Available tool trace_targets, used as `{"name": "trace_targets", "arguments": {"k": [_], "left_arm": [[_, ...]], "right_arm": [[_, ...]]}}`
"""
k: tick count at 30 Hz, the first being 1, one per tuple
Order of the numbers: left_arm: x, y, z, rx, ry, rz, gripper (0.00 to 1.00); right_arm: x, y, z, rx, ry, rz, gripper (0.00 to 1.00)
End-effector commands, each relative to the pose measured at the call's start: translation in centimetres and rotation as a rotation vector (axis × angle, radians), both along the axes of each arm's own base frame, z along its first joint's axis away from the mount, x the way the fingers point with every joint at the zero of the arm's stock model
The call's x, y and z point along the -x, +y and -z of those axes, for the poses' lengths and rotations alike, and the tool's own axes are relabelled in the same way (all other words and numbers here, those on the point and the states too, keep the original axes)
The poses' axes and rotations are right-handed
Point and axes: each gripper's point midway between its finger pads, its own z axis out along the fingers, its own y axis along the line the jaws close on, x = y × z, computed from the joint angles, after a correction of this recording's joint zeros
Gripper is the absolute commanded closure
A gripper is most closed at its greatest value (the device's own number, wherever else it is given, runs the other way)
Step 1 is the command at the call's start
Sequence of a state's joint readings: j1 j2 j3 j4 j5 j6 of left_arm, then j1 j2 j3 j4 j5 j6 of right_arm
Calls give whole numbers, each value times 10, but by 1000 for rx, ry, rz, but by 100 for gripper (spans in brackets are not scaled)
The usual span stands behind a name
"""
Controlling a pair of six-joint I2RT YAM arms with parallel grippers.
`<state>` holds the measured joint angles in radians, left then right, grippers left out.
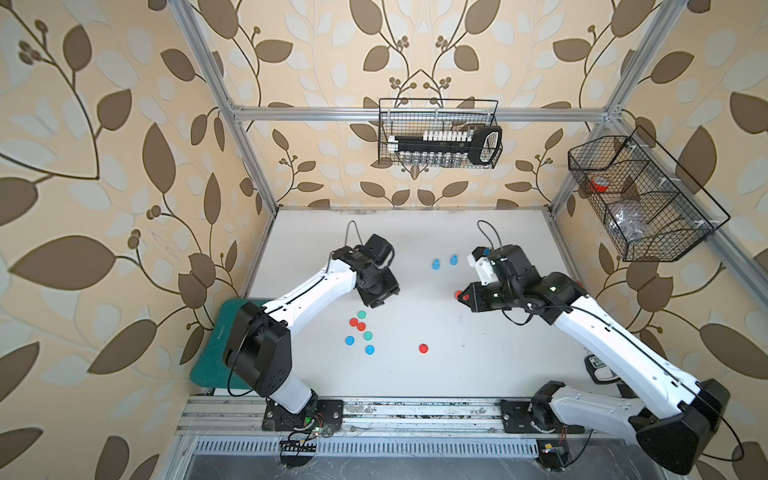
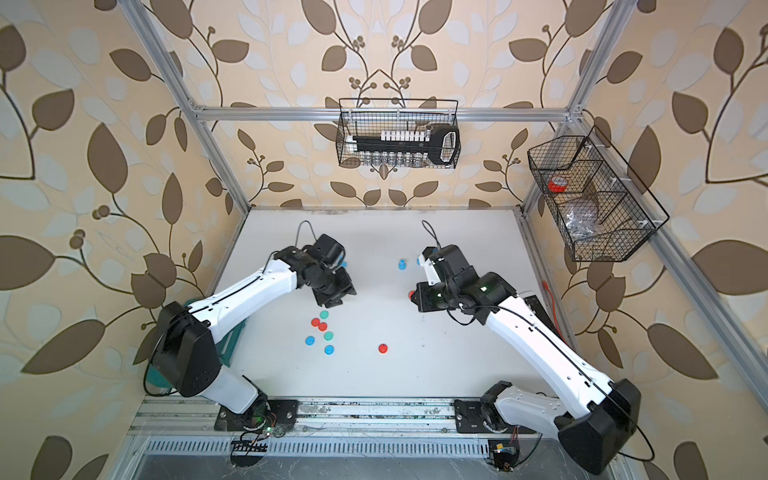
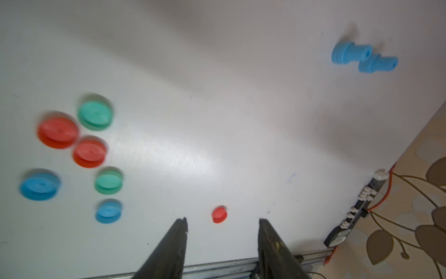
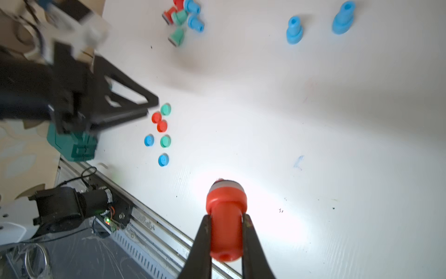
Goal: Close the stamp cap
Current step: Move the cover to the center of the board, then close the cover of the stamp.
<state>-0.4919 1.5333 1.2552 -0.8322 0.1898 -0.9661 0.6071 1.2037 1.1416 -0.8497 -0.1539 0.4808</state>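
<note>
White desk (image 1: 478, 374) has plenty of bare room in the middle and toward the front rail (image 1: 415, 409), with the left arm (image 1: 307, 291) and right arm (image 1: 602, 328) reaching in on bent elbows. The right end effector (image 4: 226, 217) is clamped on the red stamp (image 4: 225, 232), right of centre, while the left end effector (image 3: 223, 219) hangs apart and empty near the loose caps (image 1: 360, 326).

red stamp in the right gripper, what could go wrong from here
1. The right gripper pinches the red stamp only by its narrow handle, with the wide end jutting past the fingertips. Pressing a cap on could tilt it or make it slip.
2. The clustered red caps lie tight against a green cap. The open left gripper could knock neighbours or take the wrong colour. The lone red cap looks safer.
</note>
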Motion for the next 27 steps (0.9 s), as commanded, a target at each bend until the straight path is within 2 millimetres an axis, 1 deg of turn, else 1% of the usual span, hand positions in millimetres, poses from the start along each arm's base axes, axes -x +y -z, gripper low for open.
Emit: {"name": "trace_targets", "arguments": {"k": [1,2,3,5,7,11,14,20,23,27], "left_arm": [[17,35,-14,-118,-37,83,49],[18,40,-11,-138,-29,85,49],[22,47,-18,-140,-55,80,49],[29,56,-15,-153,-55,71,49],[37,65,-12,-158,-56,52,49],[48,82,-10,-157,-61,23,49],[54,92,-9,-163,-55,12,49],[58,99,-6,-162,-48,4,50],[59,100,-4,-160,-43,3,51],[58,100,-2,-158,-38,2,51]], "right_arm": [[9,23,9,55,63,-60,85],[9,27,17,80,96,-65,85],[14,35,27,110,133,-89,85],[19,45,44,166,195,-120,85],[21,50,56,217,232,-136,86],[22,56,74,271,269,-151,86],[26,62,86,310,306,-180,86],[39,75,118,400,377,-241,87],[44,79,129,422,413,-258,87],[46,79,139,450,442,-273,87]]}}
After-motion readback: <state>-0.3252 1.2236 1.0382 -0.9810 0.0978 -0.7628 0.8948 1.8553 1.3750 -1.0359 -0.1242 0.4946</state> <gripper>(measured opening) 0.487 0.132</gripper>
